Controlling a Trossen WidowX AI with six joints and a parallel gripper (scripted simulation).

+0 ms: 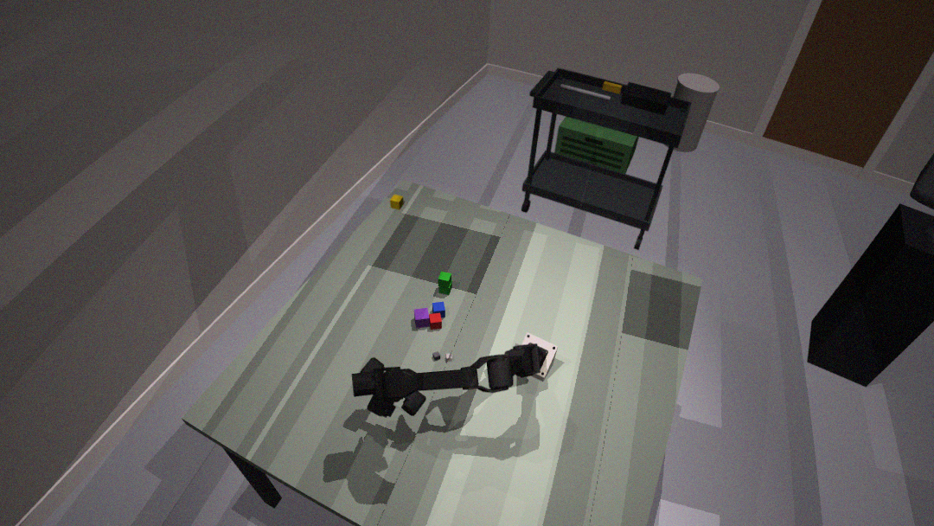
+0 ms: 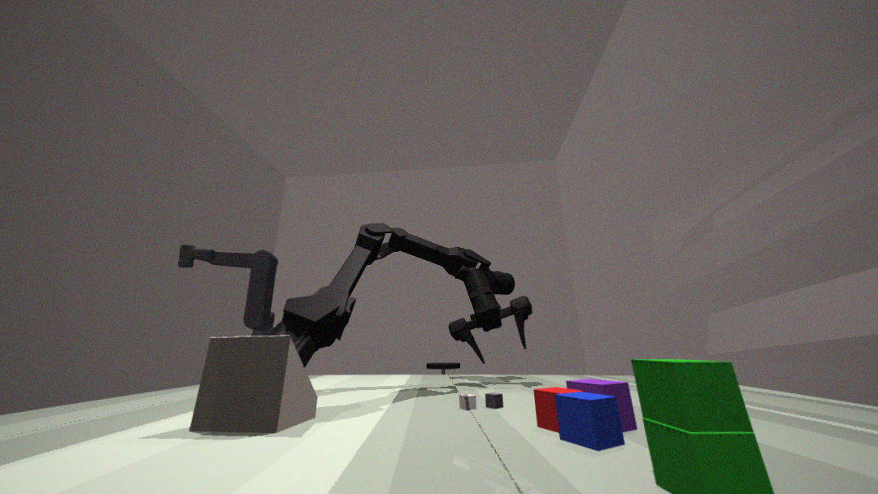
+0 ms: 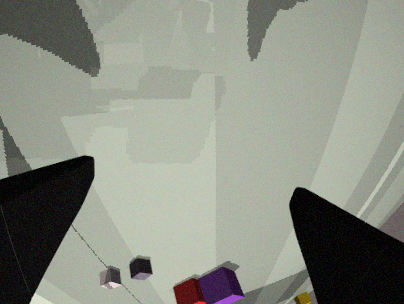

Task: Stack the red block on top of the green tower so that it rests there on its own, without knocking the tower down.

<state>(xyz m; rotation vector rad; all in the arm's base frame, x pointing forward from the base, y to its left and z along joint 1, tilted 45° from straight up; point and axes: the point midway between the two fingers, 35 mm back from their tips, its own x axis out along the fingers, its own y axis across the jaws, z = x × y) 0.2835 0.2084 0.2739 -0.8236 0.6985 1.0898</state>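
Note:
The red block (image 1: 435,320) (image 2: 545,412) (image 3: 187,291) sits on the table beside the purple block (image 1: 421,317) (image 2: 621,408) (image 3: 220,286) and the blue block (image 1: 438,310) (image 2: 586,423), in a tight cluster. The green tower (image 1: 444,283) (image 2: 694,398), two blocks high, stands upright past the blue block, with nothing on top. My gripper (image 2: 503,355) (image 3: 196,183) is open and empty, raised above the table, away from the cluster. In the top view the arm hides its fingertips. In the wrist view the red block is cut off at the bottom edge and the tower is out of sight.
A small dark cube (image 1: 436,356) (image 2: 493,400) (image 3: 140,268) and a small pale cube (image 1: 448,357) (image 2: 467,402) (image 3: 111,277) lie between the arm and the cluster. A yellow block (image 1: 396,202) (image 3: 302,298) lies near the table's far corner. A cart (image 1: 594,189) stands beyond the table.

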